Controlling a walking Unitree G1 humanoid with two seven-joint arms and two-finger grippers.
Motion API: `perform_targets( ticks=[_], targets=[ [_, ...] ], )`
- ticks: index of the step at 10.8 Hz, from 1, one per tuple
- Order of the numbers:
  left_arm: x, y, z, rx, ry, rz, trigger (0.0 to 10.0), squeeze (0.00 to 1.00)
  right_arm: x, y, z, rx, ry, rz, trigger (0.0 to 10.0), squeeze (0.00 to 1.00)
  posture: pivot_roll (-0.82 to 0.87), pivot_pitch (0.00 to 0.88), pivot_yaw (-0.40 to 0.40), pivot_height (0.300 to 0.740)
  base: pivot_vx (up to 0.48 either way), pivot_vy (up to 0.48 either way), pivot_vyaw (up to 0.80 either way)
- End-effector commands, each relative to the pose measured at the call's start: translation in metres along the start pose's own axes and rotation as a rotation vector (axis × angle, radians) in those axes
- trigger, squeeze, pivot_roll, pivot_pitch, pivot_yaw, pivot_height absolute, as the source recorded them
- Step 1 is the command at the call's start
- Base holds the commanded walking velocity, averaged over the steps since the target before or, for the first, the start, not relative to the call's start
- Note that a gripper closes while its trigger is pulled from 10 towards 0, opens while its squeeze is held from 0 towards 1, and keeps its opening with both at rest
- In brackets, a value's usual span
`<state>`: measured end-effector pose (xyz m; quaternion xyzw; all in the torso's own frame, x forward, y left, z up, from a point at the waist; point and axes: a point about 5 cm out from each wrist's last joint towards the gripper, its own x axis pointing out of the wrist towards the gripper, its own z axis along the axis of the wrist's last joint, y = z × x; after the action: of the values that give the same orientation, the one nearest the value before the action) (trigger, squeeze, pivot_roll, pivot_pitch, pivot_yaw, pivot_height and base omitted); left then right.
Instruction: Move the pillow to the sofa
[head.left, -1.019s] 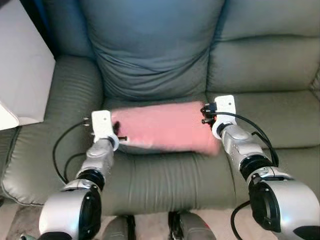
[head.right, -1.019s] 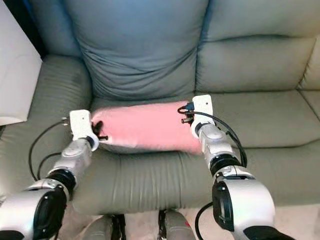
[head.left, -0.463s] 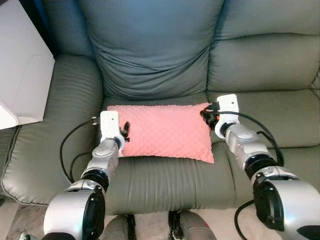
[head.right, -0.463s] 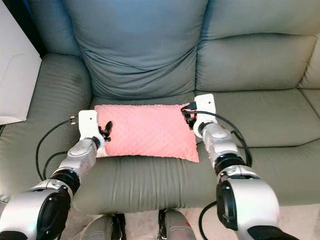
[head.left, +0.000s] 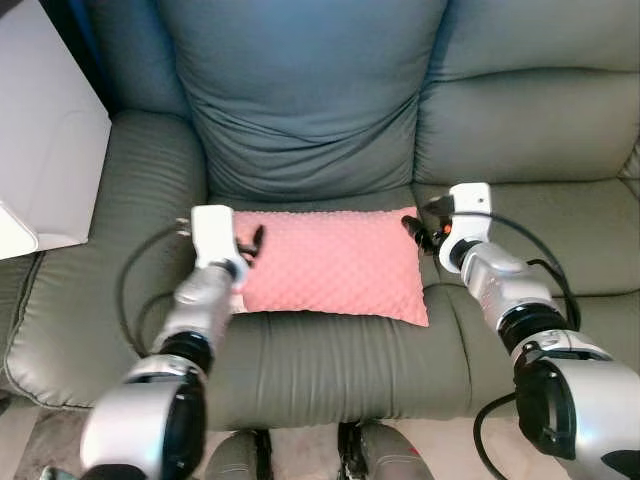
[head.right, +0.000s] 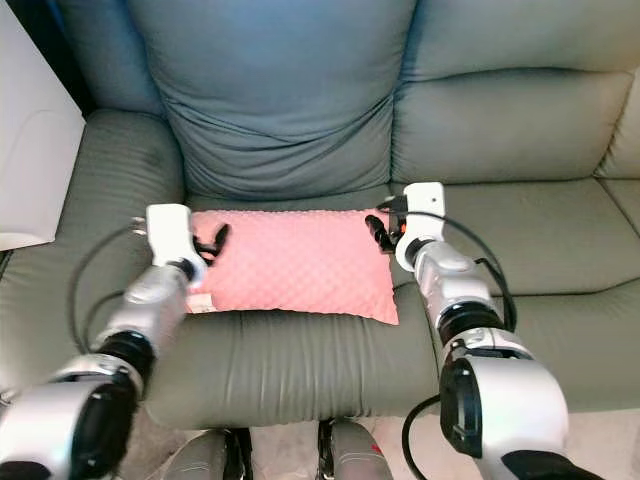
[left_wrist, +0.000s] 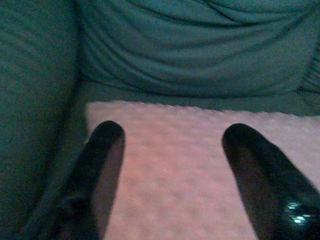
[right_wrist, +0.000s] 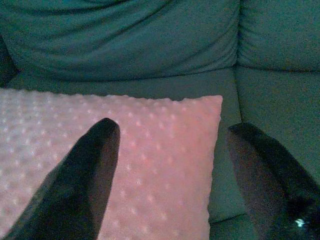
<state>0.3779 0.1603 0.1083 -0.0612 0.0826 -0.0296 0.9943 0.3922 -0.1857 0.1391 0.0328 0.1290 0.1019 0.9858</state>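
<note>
Pillow: a flat, rectangular pink pillow with a dotted, bumpy fabric (head.left: 330, 268) lies on the seat cushion of the grey-green leather sofa (head.left: 300, 360), just before the back cushion and near the armrest on the robot's left
Left gripper: the left gripper (left_wrist: 167, 165) hovers at the pillow's left end, its two black fingers (left_wrist: 97, 170) spread wide with pink fabric showing between them; nothing is pinched
Right gripper: the right gripper (right_wrist: 172, 175) sits at the pillow's right end, fingers spread wide, one finger (right_wrist: 85, 170) above the pink fabric, the other over the seat beside the pillow's edge; it holds nothing
Arms: both silver arms reach forward over the front of the seat, one at each end of the pillow
Surroundings: a white boxy object (head.left: 45, 150) stands beside the left armrest
</note>
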Motion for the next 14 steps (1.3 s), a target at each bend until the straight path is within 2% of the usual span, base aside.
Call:
perform_targets(
  ticks=[1, 2, 3, 4, 6, 7, 8, 9, 10, 11, 12, 13, 14],
  targets=[
    [-0.004, 0.009, -0.009, -0.007, 0.031, 0.017, 10.0, 1.0, -0.003, -0.005, -0.008, 0.044, 0.023, -0.006, 10.0, 1.0, -0.12, 0.19, 0.025, 0.74, 0.0, 0.0, 0.0],
    [-0.006, 0.016, -0.008, 0.024, 0.031, 0.02, 10.0, 1.0, -0.004, -0.006, -0.009, 0.067, 0.026, 0.0, 10.0, 1.0, -0.11, 0.176, 0.027, 0.74, 0.0, 0.0, 0.0],
    [-0.011, 0.028, -0.008, 0.033, 0.012, 0.03, 10.0, 1.0, -0.007, -0.009, -0.009, 0.131, 0.028, 0.004, 10.0, 1.0, -0.11, 0.161, 0.031, 0.74, 0.0, 0.0, 0.0],
    [-0.016, 0.034, -0.013, 0.043, 0.034, 0.027, 10.0, 1.0, -0.01, -0.01, -0.011, 0.195, 0.039, 0.023, 10.0, 1.0, -0.1, 0.154, 0.028, 0.74, 0.0, 0.0, 0.0],
    [-0.021, 0.038, -0.022, 0.026, 0.087, 0.024, 10.0, 1.0, -0.016, -0.008, -0.02, 0.221, 0.073, 0.049, 10.0, 1.0, -0.1, 0.148, 0.025, 0.74, 0.0, 0.0, 0.0],
    [-0.024, 0.039, -0.027, -0.011, 0.112, 0.029, 10.0, 1.0, -0.02, -0.006, -0.024, 0.239, 0.09, 0.046, 10.0, 1.0, -0.1, 0.14, 0.026, 0.74, 0.0, 0.0, 0.0],
    [-0.025, 0.039, -0.031, -0.005, 0.147, 0.035, 10.0, 1.0, -0.022, -0.004, -0.023, 0.238, 0.092, 0.043, 10.0, 1.0, -0.1, 0.134, 0.028, 0.74, 0.0, 0.0, 0.0],
    [-0.026, 0.035, -0.032, -0.022, 0.151, 0.014, 10.0, 0.99, -0.025, 0.0, -0.024, 0.136, 0.094, 0.066, 10.0, 1.0, -0.1, 0.119, 0.03, 0.74, 0.0, 0.0, 0.0],
    [-0.026, 0.031, -0.03, -0.026, 0.14, -0.007, 10.0, 0.0, -0.028, 0.005, -0.027, 0.004, 0.097, 0.089, 10.0, 0.17, -0.11, 0.109, 0.03, 0.74, 0.0, 0.0, 0.0],
    [-0.027, 0.028, -0.027, -0.012, 0.121, -0.021, 10.0, 0.0, -0.031, 0.005, -0.03, -0.051, 0.093, 0.087, 10.0, 0.0, -0.11, 0.104, 0.03, 0.74, 0.0, 0.0, 0.0],
    [-0.034, 0.028, -0.024, 0.021, 0.081, -0.035, 10.0, 0.0, -0.044, 0.002, -0.043, -0.19, 0.073, 0.09, 10.0, 0.0, -0.1, 0.088, 0.036, 0.74, 0.0, 0.0, 0.0],
    [-0.036, 0.031, -0.027, 0.035, 0.086, -0.028, 10.0, 0.0, -0.048, -0.002, -0.052, -0.26, 0.083, 0.094, 10.0, 0.0, -0.1, 0.085, 0.042, 0.74, 0.0, 0.0, 0.0],
    [-0.036, 0.038, -0.034, 0.058, 0.124, -0.015, 10.0, 0.0, -0.049, -0.008, -0.06, -0.257, 0.107, 0.065, 10.0, 0.0, -0.11, 0.08, 0.046, 0.74, 0.0, 0.0, 0.0]
  ],
)
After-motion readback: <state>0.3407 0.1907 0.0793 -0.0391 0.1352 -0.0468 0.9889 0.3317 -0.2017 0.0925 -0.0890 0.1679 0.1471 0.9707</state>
